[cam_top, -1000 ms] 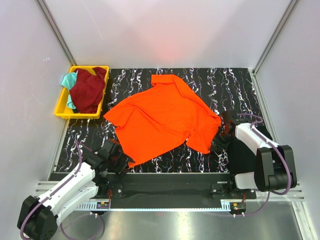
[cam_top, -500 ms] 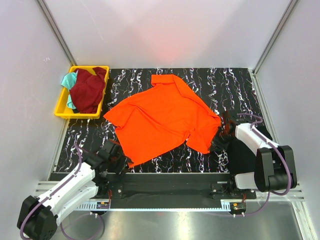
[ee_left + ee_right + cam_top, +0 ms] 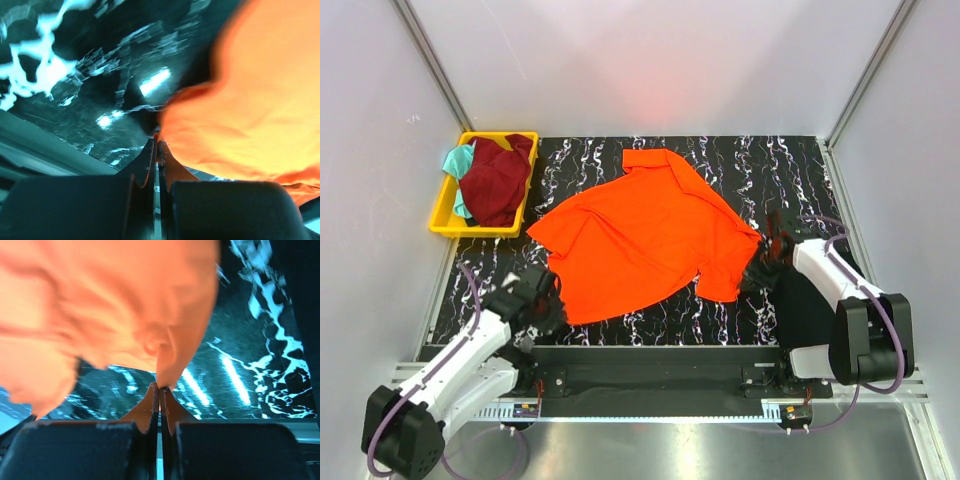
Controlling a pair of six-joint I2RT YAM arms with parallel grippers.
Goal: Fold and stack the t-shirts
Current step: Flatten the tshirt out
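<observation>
An orange t-shirt (image 3: 645, 235) lies spread on the black marbled table (image 3: 790, 170). My left gripper (image 3: 552, 296) is shut on the shirt's near left corner (image 3: 170, 117), with the fabric pinched between the fingertips (image 3: 158, 144). My right gripper (image 3: 763, 262) is shut on the shirt's near right edge; in the right wrist view a pinch of orange t-shirt (image 3: 165, 365) rises from the closed tips (image 3: 159, 386). More t-shirts, a maroon one (image 3: 498, 180) and a teal one (image 3: 457, 160), sit in the yellow bin.
The yellow bin (image 3: 448, 222) stands at the table's left edge, off the black mat. A dark cloth (image 3: 815, 310) lies at the near right by the right arm. White walls enclose the table on three sides.
My left gripper closed on the shirt's near left corner and moved slightly left and away. The shirt's near edge shifted a little. My right gripper stayed shut and lifted its edge slightly.
</observation>
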